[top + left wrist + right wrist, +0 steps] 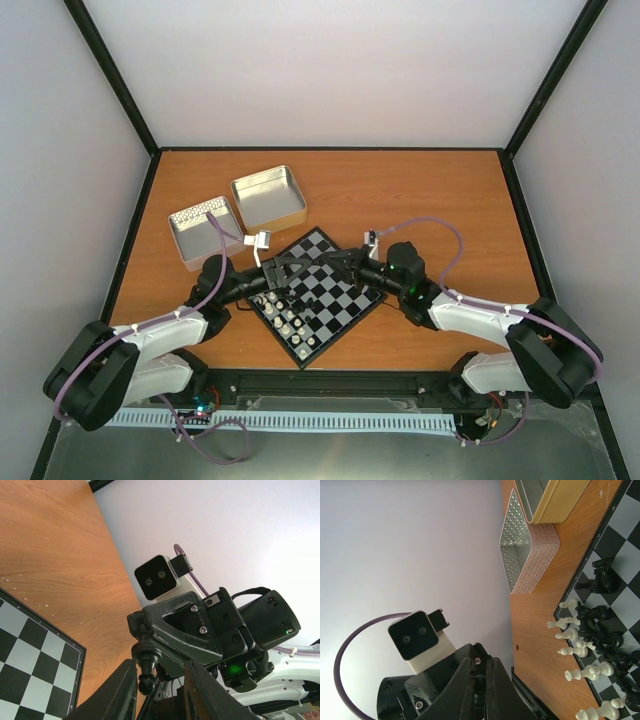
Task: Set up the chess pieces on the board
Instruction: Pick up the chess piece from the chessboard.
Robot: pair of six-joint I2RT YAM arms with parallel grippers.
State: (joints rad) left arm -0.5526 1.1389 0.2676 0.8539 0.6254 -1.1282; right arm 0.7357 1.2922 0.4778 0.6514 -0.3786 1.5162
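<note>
Black and knob-headed, the piece (148, 656) I am watching is up off the board, sitting between my left fingers (122, 695). Those fingers stand spread to either side of it, with a clear gap on one side, so I would not call it gripped from there. My right fingers (468, 690) are pressed together. In the left wrist view the piece sticks out from their tip, so they are the ones pinching it. The two sets of fingers meet nearly tip to tip, and the board (340, 302) lies directly beneath them, turned corner-on to me, its far half under the meeting point. Just below and to the near side of my left fingers, the other pieces (283, 315) crowd one edge of the board, white and black mixed together. From the right wrist view the white ones stand nearest that edge and the black ones bunch behind them. Beyond my left fingers, off the board on the wooden counter (420, 190), two silver tins (205, 232) sit just beside each other, well apart from my right fingers.
</note>
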